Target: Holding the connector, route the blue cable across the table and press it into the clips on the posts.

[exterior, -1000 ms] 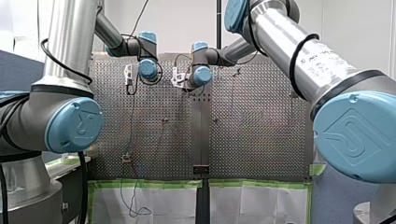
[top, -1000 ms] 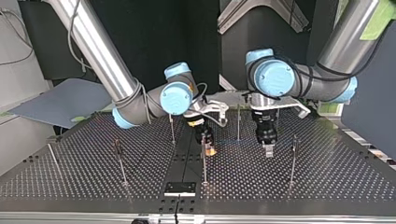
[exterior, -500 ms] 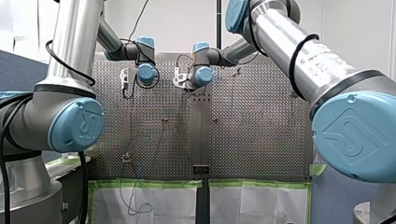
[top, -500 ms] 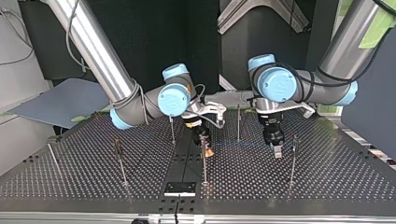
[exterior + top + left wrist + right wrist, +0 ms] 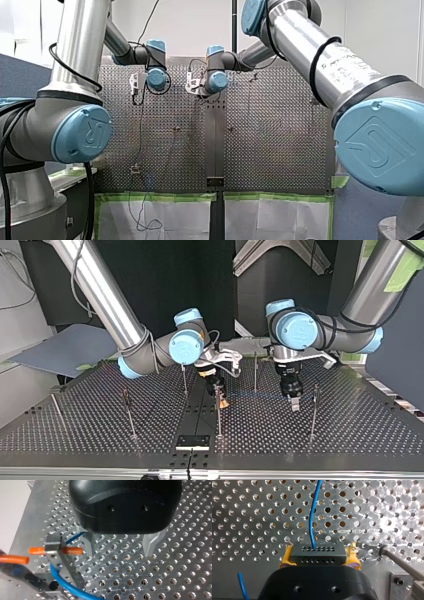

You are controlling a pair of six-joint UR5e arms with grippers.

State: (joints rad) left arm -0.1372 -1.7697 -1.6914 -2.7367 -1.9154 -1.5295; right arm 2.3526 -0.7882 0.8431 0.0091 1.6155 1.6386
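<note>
Top view: both arms bent down from above, wrists upright over perforated table [image 5: 350, 430]. Right gripper [image 5: 220, 401] near centre strip, yellow pads clamped on black connector [image 5: 315, 552]. Blue cable [image 5: 312, 512] leaving connector's face, strung level toward left gripper [image 5: 294, 405]. Left gripper's metal fingers [image 5: 150, 546] apart, nothing between, just beside a post at view's right. Counted: two arms, two grippers, one connector, one cable, six posts [image 5: 218, 412]. Against a second ago: left gripper shifted toward view's right, nearer that post; right gripper barely moved.
</note>
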